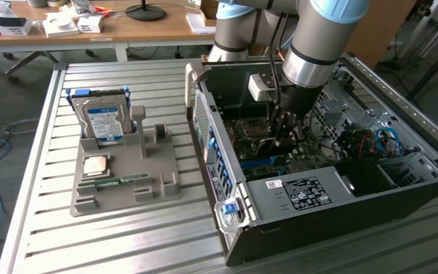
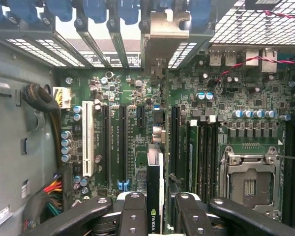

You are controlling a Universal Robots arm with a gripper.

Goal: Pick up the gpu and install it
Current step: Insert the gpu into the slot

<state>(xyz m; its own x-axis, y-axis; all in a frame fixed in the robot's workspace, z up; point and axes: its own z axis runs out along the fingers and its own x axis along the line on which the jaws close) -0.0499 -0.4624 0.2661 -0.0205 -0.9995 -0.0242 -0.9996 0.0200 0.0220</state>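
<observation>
In the exterior view, the arm (image 1: 318, 45) reaches down into the open computer case (image 1: 318, 240), which lies on its side on the slatted metal table (image 1: 128, 245), toward the table's edge at the exterior view's right. The gripper (image 1: 286, 134) is low inside the case, just above the motherboard (image 1: 259, 132). Beside the case, nearer the table's opposite edge, a grey holder (image 1: 162, 188) carries a hard drive (image 1: 105, 123) standing upright, a processor chip (image 1: 97, 165) and a green memory stick (image 1: 116, 181) lying flat.

In the wrist view, the gripper (image 2: 156, 209) is closed on the gpu (image 2: 155, 179). Its black fingers (image 2: 132, 211) press the card's two flat faces, and the card is seen edge-on between them. The card points toward the case's rear wall, where its silver bracket (image 2: 164, 29) sits among the blue slot latches (image 2: 96, 10). It hangs over the green board in line with the long dark expansion slots (image 2: 123, 142). I cannot tell whether its lower edge has entered a slot.

As a judgement, the card should be light and stiff, but thin and fragile. Its faces carry small parts and its lower edge carries contacts, and neither should take pressure. The flat faces near the upper edge, around mid-length, look like the right place to hold it, as it is held now. A pinch there could let the smooth card pivot if it meets the slot crookedly. The bracket end is the sturdiest part.
</observation>
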